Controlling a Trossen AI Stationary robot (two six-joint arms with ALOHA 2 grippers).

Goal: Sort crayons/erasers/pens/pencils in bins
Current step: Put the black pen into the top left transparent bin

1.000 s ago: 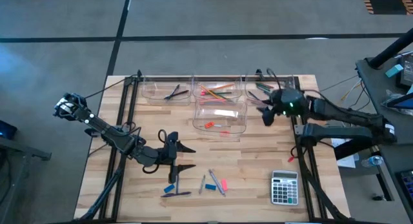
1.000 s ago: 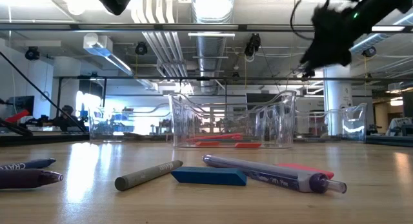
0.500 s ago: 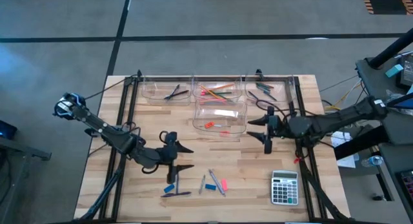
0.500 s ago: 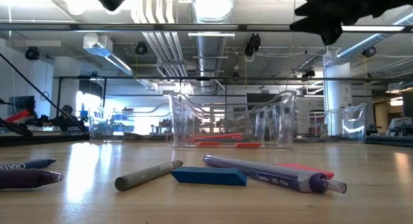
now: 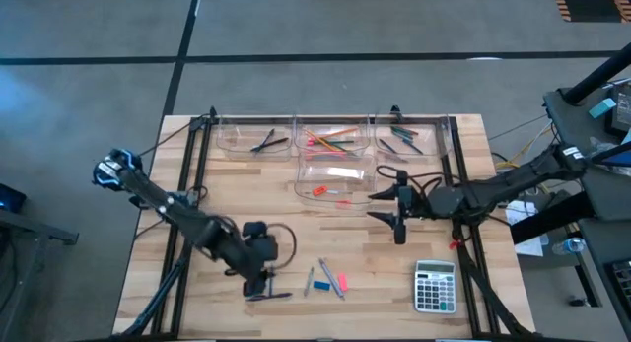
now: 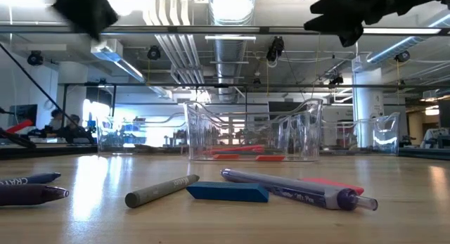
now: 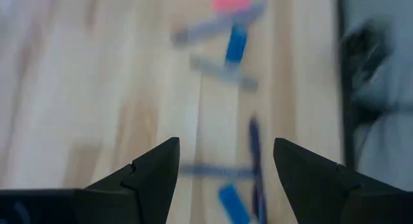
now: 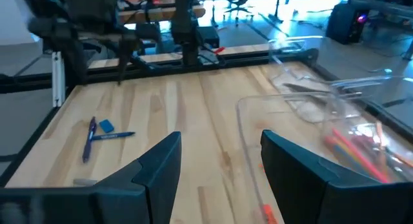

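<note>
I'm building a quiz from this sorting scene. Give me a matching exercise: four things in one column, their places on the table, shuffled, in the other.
Things:
1. calculator
2. left gripper
3. right gripper
4. pencils

Places:
A. in the middle back bin
B. over the loose blue items at the front
C. front right corner of the table
D. just right of the nearer middle bin

Pairs: 1-C, 2-B, 3-D, 4-A

Left gripper (image 5: 258, 280), right gripper (image 5: 393, 205): fingers apart.
</note>
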